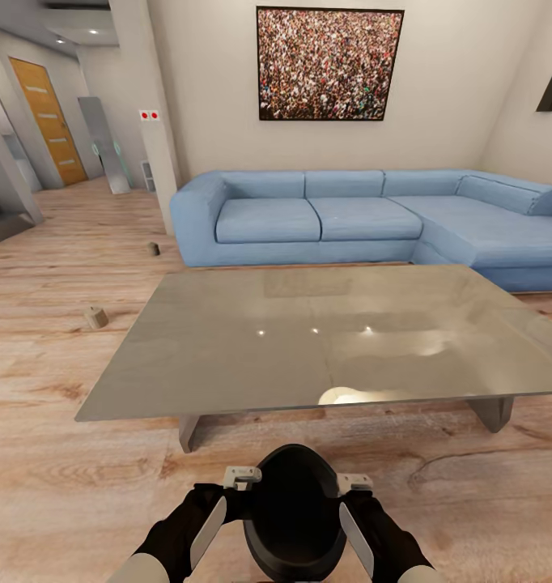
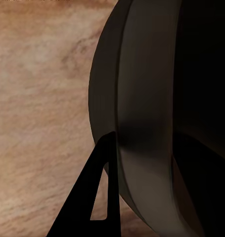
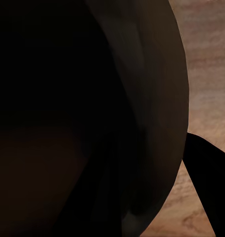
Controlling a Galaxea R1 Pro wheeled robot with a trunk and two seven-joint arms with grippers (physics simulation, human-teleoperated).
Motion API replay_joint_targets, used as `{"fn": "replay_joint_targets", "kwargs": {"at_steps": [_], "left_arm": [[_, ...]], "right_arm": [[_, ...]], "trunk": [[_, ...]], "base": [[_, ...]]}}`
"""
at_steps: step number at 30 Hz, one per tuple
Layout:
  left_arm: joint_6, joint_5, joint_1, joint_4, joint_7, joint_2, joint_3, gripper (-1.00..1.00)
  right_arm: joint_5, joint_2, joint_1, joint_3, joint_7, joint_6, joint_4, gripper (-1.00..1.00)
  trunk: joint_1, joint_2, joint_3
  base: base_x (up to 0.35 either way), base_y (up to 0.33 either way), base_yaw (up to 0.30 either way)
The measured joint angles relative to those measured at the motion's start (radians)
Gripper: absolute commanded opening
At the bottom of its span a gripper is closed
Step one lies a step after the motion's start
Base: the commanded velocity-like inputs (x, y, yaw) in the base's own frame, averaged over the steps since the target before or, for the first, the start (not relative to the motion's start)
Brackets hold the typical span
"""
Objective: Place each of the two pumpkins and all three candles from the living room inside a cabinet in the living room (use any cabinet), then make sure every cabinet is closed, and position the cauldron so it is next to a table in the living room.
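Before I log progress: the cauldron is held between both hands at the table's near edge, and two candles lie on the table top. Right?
Not quite. The head view shows both candles on the floor left of the table, not on it. The cauldron is between both hands at the near edge.

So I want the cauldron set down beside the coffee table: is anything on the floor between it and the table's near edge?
Nothing visible. The cauldron, flanked by the left gripper and right gripper, faces bare wood floor up to the table. Two candles lie off to the left, clear of that path.
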State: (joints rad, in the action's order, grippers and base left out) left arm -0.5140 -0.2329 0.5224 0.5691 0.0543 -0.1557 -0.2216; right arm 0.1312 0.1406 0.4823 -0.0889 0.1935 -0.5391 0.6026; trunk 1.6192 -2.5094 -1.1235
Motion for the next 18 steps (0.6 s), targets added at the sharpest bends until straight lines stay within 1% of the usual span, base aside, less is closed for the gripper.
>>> {"fn": "replay_joint_targets", "kwargs": {"at_steps": [6, 13, 18], "left_arm": [[0.0, 0.0, 0.0, -0.001, 0.0, 0.0, 0.0, -1.0], [0.0, 0.0, 0.0, 0.0, 0.0, 0.0, 0.0, -1.0], [0.0, 0.0, 0.0, 0.0, 0.0, 0.0, -0.001, -1.0]], "right_arm": [[0.0, 0.0, 0.0, 0.0, 0.0, 0.0, 0.0, -1.0], [0.0, 0.0, 0.0, 0.0, 0.0, 0.0, 0.0, -1.0], [0.0, 0.0, 0.0, 0.0, 0.0, 0.0, 0.0, -1.0]], "trunk": [[0.0, 0.0, 0.0], [-0.001, 0.0, 0.0], [0.0, 0.0, 0.0]], "base": [[0.029, 0.0, 0.0], [0.253, 0.0, 0.0], [0.077, 0.0, 0.0]]}}
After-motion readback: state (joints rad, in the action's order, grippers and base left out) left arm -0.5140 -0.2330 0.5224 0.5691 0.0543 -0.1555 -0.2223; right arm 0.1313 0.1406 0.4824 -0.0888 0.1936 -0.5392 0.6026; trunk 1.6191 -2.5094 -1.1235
